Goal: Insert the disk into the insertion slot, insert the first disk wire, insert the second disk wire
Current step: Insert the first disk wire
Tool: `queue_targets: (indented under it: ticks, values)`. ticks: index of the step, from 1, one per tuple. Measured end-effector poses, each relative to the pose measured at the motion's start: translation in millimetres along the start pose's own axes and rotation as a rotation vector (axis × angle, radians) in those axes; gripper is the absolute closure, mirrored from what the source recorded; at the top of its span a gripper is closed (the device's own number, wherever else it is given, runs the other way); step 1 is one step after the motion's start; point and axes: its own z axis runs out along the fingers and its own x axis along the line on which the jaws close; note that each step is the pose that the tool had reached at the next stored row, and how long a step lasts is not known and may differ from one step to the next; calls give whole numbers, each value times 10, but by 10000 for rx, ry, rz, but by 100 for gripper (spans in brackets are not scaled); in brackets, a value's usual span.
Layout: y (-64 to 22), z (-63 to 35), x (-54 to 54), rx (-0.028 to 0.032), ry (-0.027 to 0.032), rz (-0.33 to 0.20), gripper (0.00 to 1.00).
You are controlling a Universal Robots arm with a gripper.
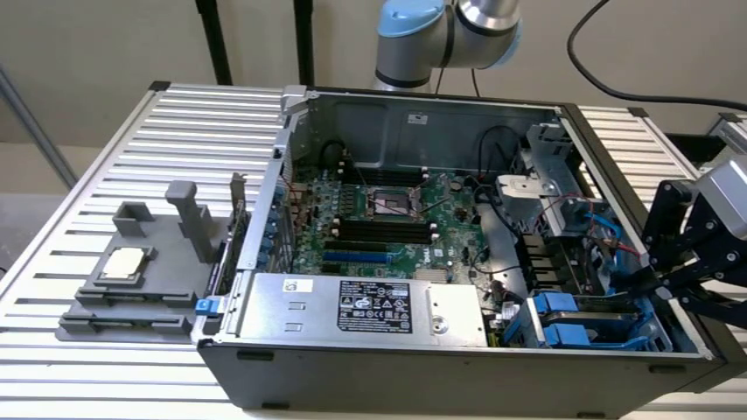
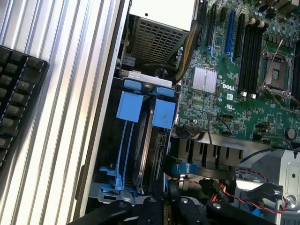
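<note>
The insertion slot (image 1: 589,324) is the dark metal bay with blue fittings in the near corner of the open computer case, at the exterior view's right. In the wrist view, two bright blue carrier tabs (image 2: 146,108) stand at the bay's mouth. A grey slab that looks like the disk (image 2: 144,150) sits edge-on between the blue rails inside the insertion slot (image 2: 101,178). My gripper (image 1: 650,284) reaches over the case's right wall, just above the bay; its black links (image 2: 154,208) hang directly over it. Blue wires (image 1: 607,234) and red-black wires (image 2: 224,193) lie loose beside the bay.
The silver power-supply box (image 1: 362,306) fills the case's near side, with the green motherboard (image 1: 386,232) and black CPU socket (image 1: 393,201) behind it. A grey fixture holding a chip (image 1: 126,265) stands on the ribbed table (image 1: 140,157). A black keyboard (image 2: 16,93) lies beside the case.
</note>
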Motion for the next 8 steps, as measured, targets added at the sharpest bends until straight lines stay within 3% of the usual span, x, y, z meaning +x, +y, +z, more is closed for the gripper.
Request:
queue_targets:
  ticks: [8]
  values:
    - [195,-9,-36,-20,-5,5,84]
